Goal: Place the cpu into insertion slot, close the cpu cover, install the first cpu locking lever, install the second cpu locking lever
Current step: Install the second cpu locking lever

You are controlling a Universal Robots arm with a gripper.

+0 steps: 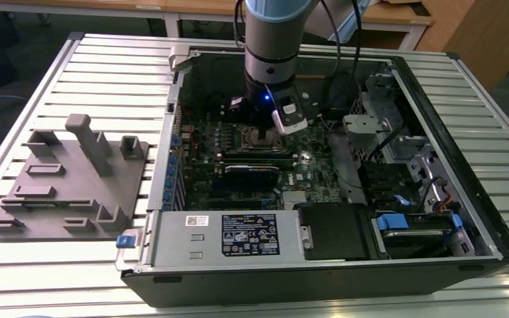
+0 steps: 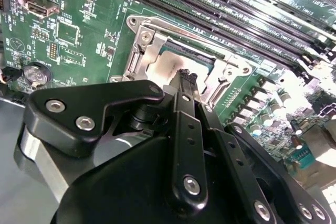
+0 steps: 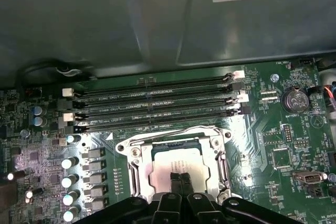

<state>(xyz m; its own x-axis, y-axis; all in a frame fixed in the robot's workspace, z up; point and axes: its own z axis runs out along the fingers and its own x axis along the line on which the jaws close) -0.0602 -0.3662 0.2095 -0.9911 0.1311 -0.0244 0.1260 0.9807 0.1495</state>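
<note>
Pincer (image 3: 179, 178) fingertips together over cpu (image 3: 176, 162) — cpu cover (image 3: 137, 167) closed.

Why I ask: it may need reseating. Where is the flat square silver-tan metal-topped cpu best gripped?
Probably by two opposite edges of the cpu, coming straight down from above. It lies flat, top face up, inside the silver metal socket frame, so only its thin edges offer purchase, and the frame crowds them. The black gripper sits over it.
</note>
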